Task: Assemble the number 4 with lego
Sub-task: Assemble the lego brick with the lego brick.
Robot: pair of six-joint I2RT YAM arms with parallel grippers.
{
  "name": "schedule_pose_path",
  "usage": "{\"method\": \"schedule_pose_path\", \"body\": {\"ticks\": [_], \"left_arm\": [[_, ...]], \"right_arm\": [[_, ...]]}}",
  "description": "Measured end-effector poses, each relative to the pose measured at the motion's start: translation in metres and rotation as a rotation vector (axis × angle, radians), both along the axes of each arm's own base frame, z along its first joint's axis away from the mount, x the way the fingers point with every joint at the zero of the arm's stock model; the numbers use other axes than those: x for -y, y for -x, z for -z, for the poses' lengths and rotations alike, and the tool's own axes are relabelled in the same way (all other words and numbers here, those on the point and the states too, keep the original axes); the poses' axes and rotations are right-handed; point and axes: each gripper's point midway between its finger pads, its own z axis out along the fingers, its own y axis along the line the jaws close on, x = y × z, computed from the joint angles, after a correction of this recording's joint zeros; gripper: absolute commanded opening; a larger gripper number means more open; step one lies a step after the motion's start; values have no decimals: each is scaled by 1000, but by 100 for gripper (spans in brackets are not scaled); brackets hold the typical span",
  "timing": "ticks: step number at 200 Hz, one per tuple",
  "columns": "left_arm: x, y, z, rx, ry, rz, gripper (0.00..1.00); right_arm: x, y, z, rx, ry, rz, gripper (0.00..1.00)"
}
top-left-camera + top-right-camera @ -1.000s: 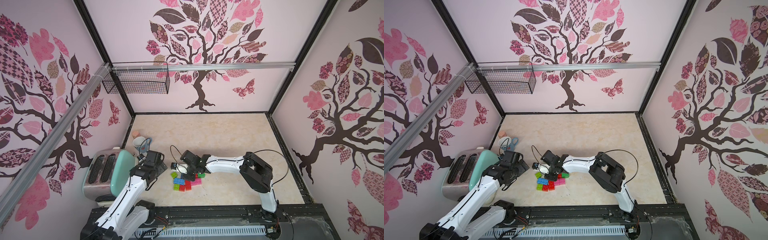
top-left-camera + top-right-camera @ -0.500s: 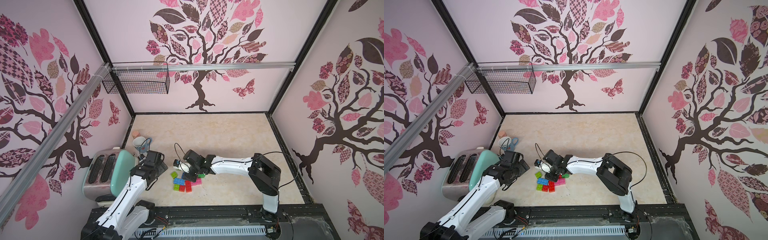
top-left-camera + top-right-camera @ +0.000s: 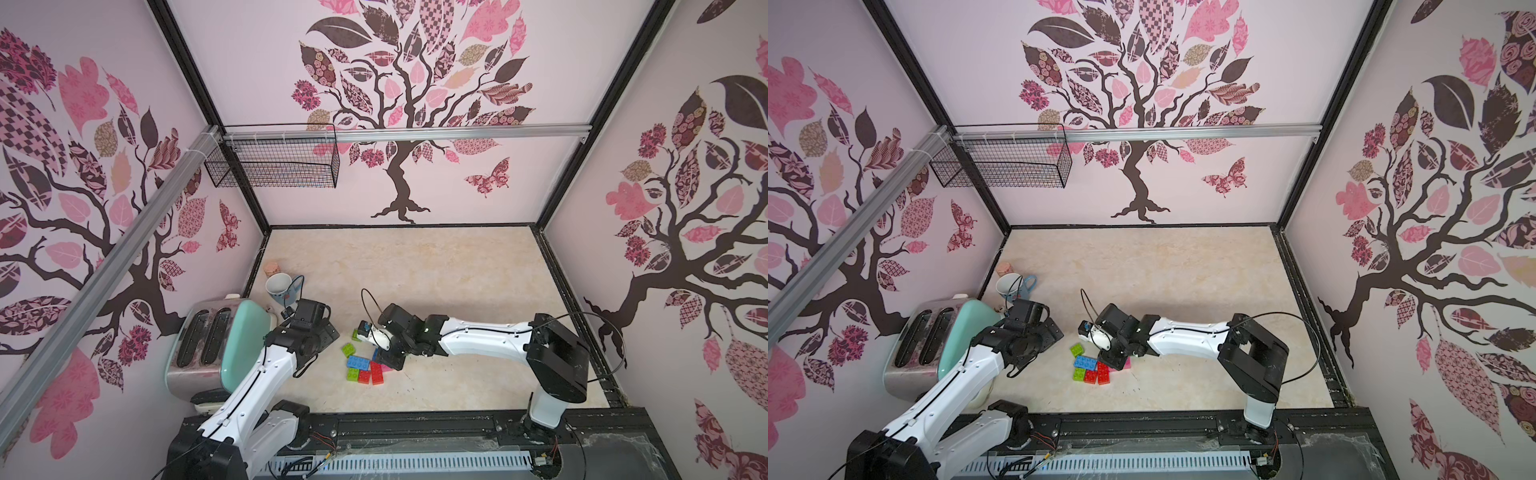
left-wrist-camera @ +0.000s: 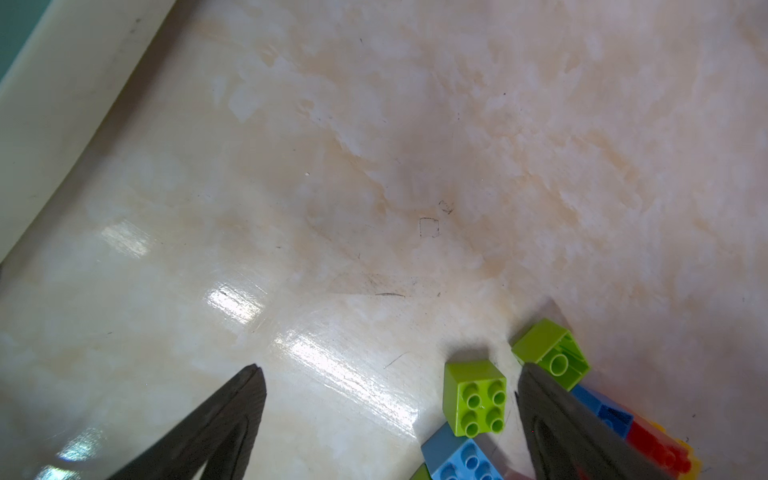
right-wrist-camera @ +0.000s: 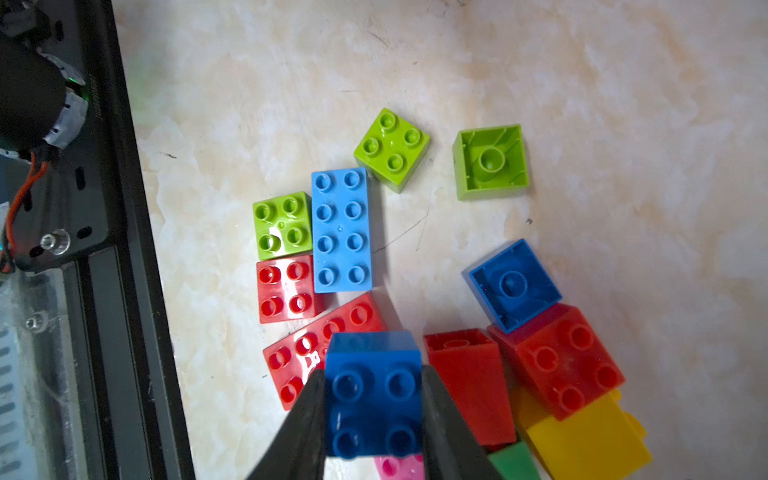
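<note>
Our right tool (image 5: 372,374) grips a blue brick (image 5: 374,411) above the long red brick (image 5: 297,355), our left tool (image 4: 390,370) stands wide and empty; lowering crooked, we may shove that brick aside.

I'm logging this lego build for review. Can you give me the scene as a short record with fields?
right gripper: jaws shut on dark blue square brick
left gripper: jaws open, empty
lying studs up: light blue long brick, red long brick
upside down: one lime brick
off to the side: toaster, mug
</note>
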Motion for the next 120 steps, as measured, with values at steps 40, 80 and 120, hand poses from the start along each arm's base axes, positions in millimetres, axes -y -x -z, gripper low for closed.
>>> {"method": "schedule_pose_path", "body": {"ticks": [40, 80, 120], "left_arm": [[-14, -1, 8, -40, 19, -61, 98], [-43, -8, 7, -21, 141, -214, 98], [-25, -21, -3, 41, 246, -146, 98]], "right_arm": [[-17, 25, -7, 23, -14, -50, 0], [-26, 40, 3, 33, 18, -78, 0], [-28, 36, 7, 52, 38, -50, 0]]}}
